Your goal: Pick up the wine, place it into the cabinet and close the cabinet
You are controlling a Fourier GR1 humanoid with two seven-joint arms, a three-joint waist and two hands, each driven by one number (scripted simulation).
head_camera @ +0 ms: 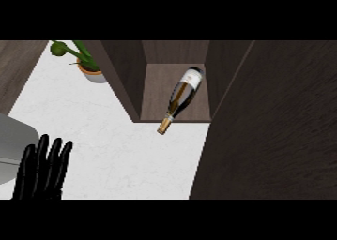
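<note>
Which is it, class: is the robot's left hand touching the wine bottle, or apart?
Apart. The head view shows bare counter between the left hand and the wine bottle.

One black hand (41,171), glossy and smooth, at the lower left edge of the head view. Long, slim fingers (58,157), rounded at the tips, all the same plain black, with faint paler sheen along their lengths and thin dark seams between them. No markings, cables or screws visible on it; nothing of a grey forearm to be made out behind the hand.
</note>
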